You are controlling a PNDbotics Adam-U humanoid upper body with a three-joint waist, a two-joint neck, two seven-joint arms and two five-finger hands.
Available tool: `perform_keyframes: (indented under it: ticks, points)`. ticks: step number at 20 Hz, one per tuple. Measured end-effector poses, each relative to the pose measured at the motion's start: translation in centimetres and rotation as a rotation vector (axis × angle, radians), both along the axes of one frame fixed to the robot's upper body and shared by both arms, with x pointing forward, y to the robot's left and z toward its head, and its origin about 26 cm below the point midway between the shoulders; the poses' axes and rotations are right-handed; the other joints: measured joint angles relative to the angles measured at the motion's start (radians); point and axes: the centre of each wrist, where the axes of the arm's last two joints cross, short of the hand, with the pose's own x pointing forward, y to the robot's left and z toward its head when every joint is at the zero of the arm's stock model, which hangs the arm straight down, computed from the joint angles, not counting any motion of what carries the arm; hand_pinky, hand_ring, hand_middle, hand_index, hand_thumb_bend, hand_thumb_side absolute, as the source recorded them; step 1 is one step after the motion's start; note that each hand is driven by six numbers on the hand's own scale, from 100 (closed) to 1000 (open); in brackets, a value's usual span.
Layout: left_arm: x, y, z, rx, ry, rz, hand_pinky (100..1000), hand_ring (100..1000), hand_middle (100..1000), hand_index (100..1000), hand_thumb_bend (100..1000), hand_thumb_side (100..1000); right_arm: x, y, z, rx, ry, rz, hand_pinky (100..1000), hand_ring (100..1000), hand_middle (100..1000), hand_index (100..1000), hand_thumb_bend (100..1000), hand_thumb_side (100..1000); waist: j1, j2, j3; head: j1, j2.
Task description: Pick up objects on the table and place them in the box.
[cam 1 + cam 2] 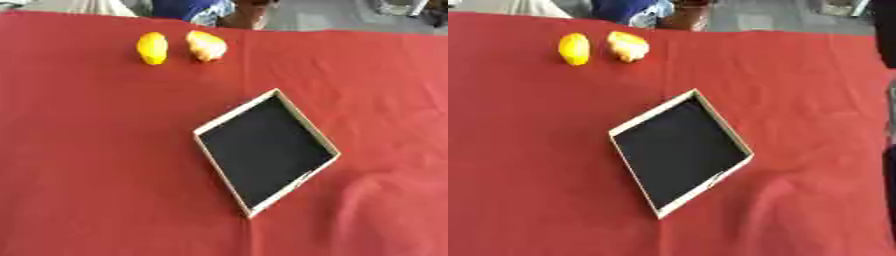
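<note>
Red cloth covers the whole table, lying in soft folds toward the near right corner. Neither of the robot's hands shows in either eye view, so whether their fingers are apart or together cannot be told, and nothing on the table is held or touched by them. A dark vertical strip runs along the right edge of the right eye view; what it is cannot be made out.

The box lies near the middle of the cloth, a shallow tray with a pale wooden rim and a black floor, turned so that one corner points away from the robot and another toward it. Nothing rests inside it.

Two fruits sit well apart from the box, near the far left of the table. The yellow fruit is a smooth oval standing on the left. Just beside it on the right is the yellow-orange fruit, a little broader, with a reddish blush on one side. The two are close to each other, with a narrow strip of cloth between them. Both rest directly on the cloth, outside the box
</note>
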Motion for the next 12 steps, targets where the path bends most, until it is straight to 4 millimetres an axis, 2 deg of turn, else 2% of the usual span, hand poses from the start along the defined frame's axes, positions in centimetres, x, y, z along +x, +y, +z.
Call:
perform_keyframes:
  ticks: [8, 12]
  points:
    - [0.0, 0.11, -0.51, -0.028, 0.019, 0.008, 868, 721, 797, 863, 202, 650, 0.02, 0.02, -0.32, 0.005, 0.011, 0.001, 909, 820, 795, 854, 100, 526, -0.008, 0.0, 0.004, -0.002, 0.0]
    - [0.0, 0.1, -0.37, -0.027, 0.016, 0.011, 867, 729, 802, 870, 212, 617, 0.02, 0.02, -0.32, 0.006, 0.009, 0.001, 908, 820, 794, 854, 100, 524, -0.01, 0.0, 0.005, -0.007, 0.0]
